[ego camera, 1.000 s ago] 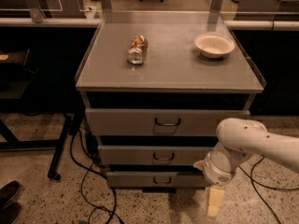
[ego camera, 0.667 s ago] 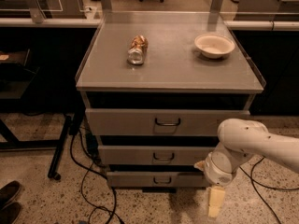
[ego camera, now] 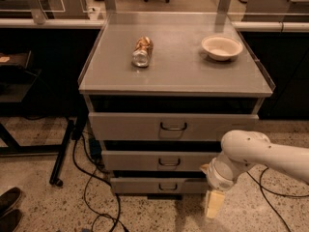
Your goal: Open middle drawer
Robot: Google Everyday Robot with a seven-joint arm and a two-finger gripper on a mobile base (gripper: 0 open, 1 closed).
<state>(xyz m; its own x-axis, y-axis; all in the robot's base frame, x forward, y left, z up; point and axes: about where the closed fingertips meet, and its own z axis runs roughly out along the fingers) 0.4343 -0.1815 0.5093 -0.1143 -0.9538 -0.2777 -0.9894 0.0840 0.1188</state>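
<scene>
The middle drawer (ego camera: 145, 161) is a grey metal front with a small dark bar handle (ego camera: 169, 163), between a taller drawer (ego camera: 125, 126) above and a narrower drawer (ego camera: 140, 185) below. Its front sits nearly flush in the cabinet, with a dark gap above it. My gripper (ego camera: 214, 204) hangs pointing down at the cabinet's lower right corner, beside the lowest drawer's right end. It is below and to the right of the middle drawer's handle and holds nothing. My white arm (ego camera: 256, 153) reaches in from the right.
On the cabinet top (ego camera: 178, 66) lie a crushed can (ego camera: 142, 51) and a white bowl (ego camera: 221, 47). Cables (ego camera: 91, 187) trail over the floor at the left, by a black table leg (ego camera: 63, 153). Dark shoes (ego camera: 9, 207) sit at the bottom left.
My gripper has shifted slightly left and down, closer to the cabinet's lower right corner. The drawers have not moved.
</scene>
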